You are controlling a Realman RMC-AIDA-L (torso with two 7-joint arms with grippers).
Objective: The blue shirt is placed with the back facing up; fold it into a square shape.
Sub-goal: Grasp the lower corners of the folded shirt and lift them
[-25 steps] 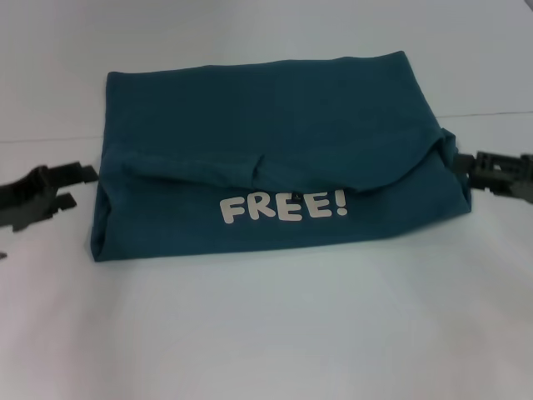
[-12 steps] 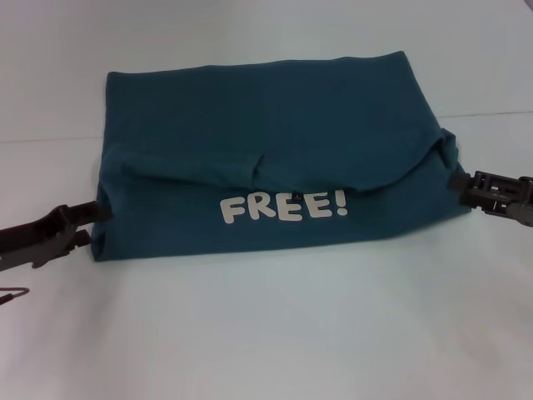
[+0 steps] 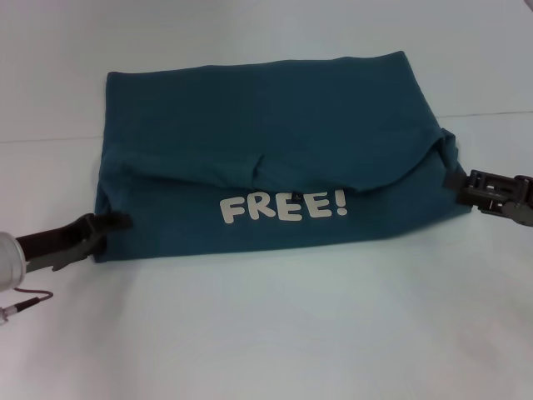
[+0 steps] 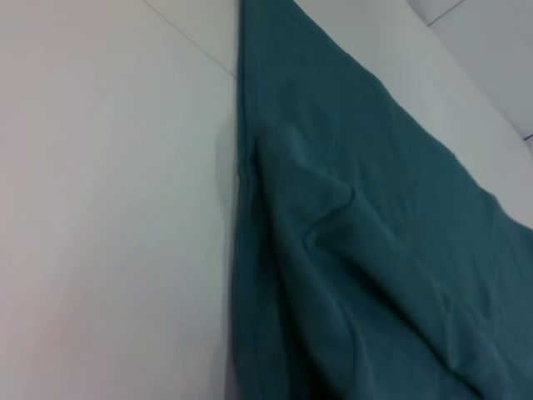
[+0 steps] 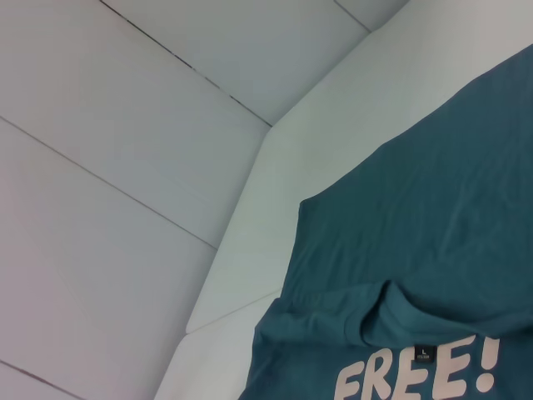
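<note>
The blue shirt lies folded into a wide band on the white table, its near flap turned over so the white "FREE!" letters face up. My left gripper is at the shirt's near left corner, open, with one finger resting on the cloth. My right gripper hovers above the shirt's right edge where the flap folds over. The left wrist view shows the shirt's creased edge close up, and the right wrist view shows the shirt with its letters.
The white table stretches out in front of the shirt and to both sides. A thin cable hangs by my left arm at the near left. A seam line crosses the surface behind.
My left gripper has come in from the left and slightly nearer, and now sits on the shirt's near left corner. My right gripper has edged left above the right fold. The shirt has not moved.
</note>
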